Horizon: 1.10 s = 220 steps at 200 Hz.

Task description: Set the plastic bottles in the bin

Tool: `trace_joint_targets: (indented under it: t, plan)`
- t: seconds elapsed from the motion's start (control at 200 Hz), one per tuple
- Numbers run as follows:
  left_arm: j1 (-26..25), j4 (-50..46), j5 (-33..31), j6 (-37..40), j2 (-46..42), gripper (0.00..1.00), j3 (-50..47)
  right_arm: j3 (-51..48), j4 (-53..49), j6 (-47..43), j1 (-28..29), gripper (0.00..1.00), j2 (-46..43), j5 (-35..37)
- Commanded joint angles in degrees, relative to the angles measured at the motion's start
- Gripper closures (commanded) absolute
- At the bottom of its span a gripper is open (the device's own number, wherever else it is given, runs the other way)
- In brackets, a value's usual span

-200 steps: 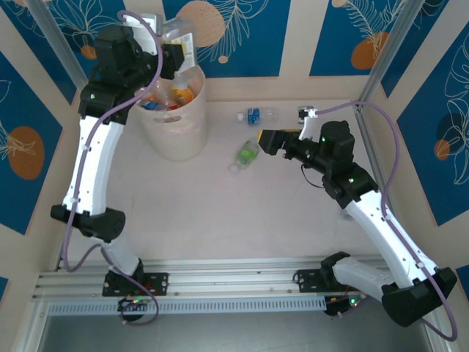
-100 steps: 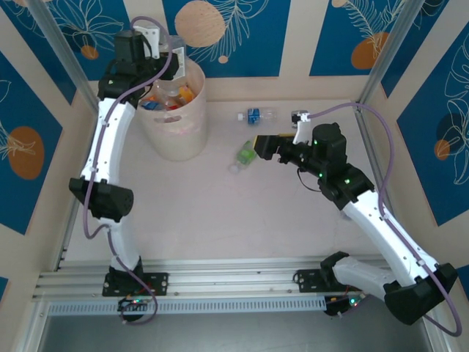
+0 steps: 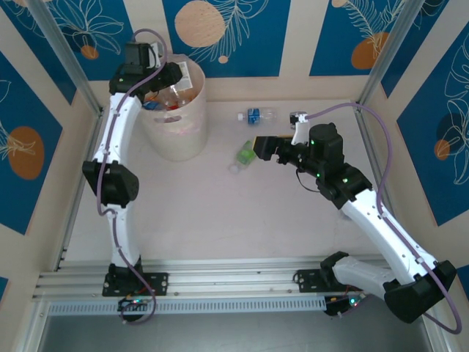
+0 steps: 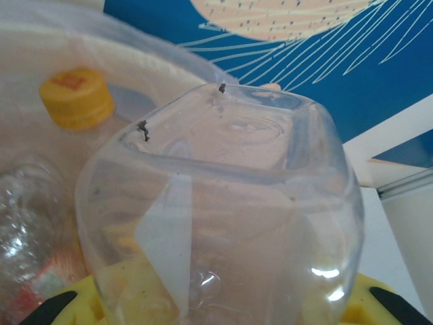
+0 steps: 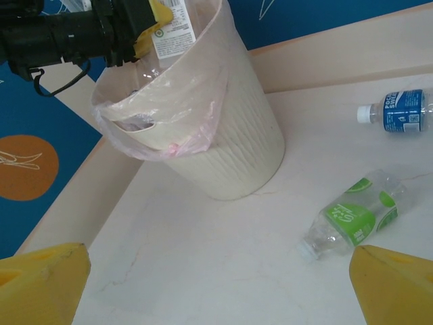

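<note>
**Left arm's over the bin with a bottle, right arm's parked by the green one**

We've got the left gripper (image 3: 174,73) clenched on a clear plastic bottle with a white label (image 4: 223,203). It's holding it right over the mouth of the tall round cream plastic bin (image 3: 176,136) at the back left of the pale table (image 3: 220,213). From the left wrist we see that bottle's base up close, with the yellow cap (image 4: 76,97) of another bottle in the bin behind it. The bin has a pink liner bag (image 5: 196,128) and several bottles inside. The right gripper (image 3: 256,148) hangs with its jaws spread wide, gripping nothing. It's just beside a clear bottle with a green label (image 5: 352,220) lying on its side on the table. A clear bottle with a blue label (image 5: 402,112) lies farther back, apart from both.
</note>
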Motion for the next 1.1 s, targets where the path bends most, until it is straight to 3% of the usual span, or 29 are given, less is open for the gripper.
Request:
trace_joint_targets:
  t: [0.0,0.395,0.53,0.735,0.885,1.095]
  plan:
    - [0.6,-0.9,4.5,-5.4,0.8,0.69,2.3,-0.1,0.1,-1.1,0.4,0.01,-0.1,1.5]
    - [0.6,-5.1,5.8,-5.5,3.9,0.59,2.4,0.9,-0.7,-2.0,0.3,0.01,1.1,2.7]
    - [0.8,-6.0,3.6,-4.6,4.6,0.52,3.7,0.8,-0.4,-1.9,0.4,0.01,1.8,2.1]
    - [1.4,-4.4,5.9,-6.0,5.0,0.36,7.0,1.3,-0.9,-2.4,0.4,0.01,2.9,2.7]
    - [1.8,-4.5,5.9,-7.0,3.6,0.27,12.2,3.2,-4.2,-1.8,0.4,0.01,4.8,5.5]
    - [2.6,-5.5,3.1,-5.0,-3.0,0.19,12.1,8.4,-13.7,4.3,0.4,0.01,11.1,12.8]
